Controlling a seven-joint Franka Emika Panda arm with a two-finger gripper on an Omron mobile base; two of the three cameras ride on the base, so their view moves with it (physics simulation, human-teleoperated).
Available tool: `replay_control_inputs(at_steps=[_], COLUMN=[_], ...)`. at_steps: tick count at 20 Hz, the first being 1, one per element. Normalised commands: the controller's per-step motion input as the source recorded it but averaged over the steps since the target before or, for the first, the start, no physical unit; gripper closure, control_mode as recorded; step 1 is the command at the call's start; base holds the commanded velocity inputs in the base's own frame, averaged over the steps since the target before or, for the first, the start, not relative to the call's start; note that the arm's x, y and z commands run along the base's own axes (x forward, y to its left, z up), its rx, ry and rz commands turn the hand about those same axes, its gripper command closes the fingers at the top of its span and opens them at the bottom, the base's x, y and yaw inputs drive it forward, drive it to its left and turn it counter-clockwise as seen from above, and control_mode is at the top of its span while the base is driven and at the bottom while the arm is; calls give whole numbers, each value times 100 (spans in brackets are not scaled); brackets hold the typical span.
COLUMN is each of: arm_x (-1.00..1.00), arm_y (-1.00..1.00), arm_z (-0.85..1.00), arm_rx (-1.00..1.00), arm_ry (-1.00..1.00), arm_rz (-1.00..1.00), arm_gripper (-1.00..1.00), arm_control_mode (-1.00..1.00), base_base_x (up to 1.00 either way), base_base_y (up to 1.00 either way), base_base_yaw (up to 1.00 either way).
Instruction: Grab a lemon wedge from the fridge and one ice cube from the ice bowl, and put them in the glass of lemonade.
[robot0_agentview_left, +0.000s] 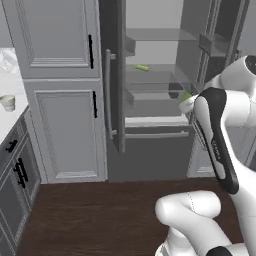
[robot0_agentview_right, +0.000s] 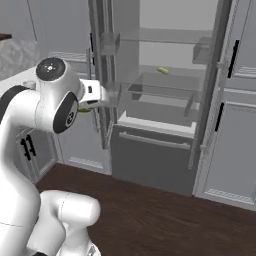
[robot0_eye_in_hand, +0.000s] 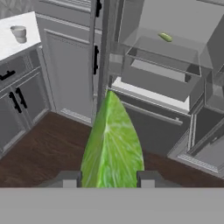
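Note:
My gripper (robot0_eye_in_hand: 107, 179) is shut on the lemon wedge (robot0_eye_in_hand: 111, 148), a bright green slice that stands up between the two fingertips. From the base views the wedge is a small green spot (robot0_agentview_left: 186, 96) (robot0_agentview_right: 85, 109) at the hand, held in the air in front of the fridge (robot0_agentview_left: 150, 140). The fridge stands with its doors open, light grey shelves and drawers showing (robot0_agentview_right: 165, 90). A small pale glass (robot0_agentview_left: 7, 102) (robot0_eye_in_hand: 19, 33) sits on the white counter far to the left. The ice bowl is out of view.
A small yellow-green item (robot0_agentview_left: 142, 67) (robot0_agentview_right: 163, 70) (robot0_eye_in_hand: 165, 37) lies on a fridge shelf. The open left fridge door (robot0_agentview_left: 117, 75) juts out beside grey panelled cabinets (robot0_agentview_left: 65, 130). Dark drawers (robot0_agentview_left: 15, 170) run under the counter. The floor is dark wood (robot0_agentview_left: 100, 215).

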Motion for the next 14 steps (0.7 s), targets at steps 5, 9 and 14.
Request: replay_control_inputs(at_steps=[5, 9, 14], arm_x=[0, 0, 0], arm_y=[0, 0, 0], arm_z=[0, 0, 0], arm_rx=[0, 0, 0], arm_ry=[0, 0, 0], arm_rz=[0, 0, 0], arm_gripper=[100, 100, 100], arm_control_mode=[100, 100, 100], base_base_x=[28, 97, 100], base_base_y=[32, 15, 0], base_base_yaw=[67, 63, 38])
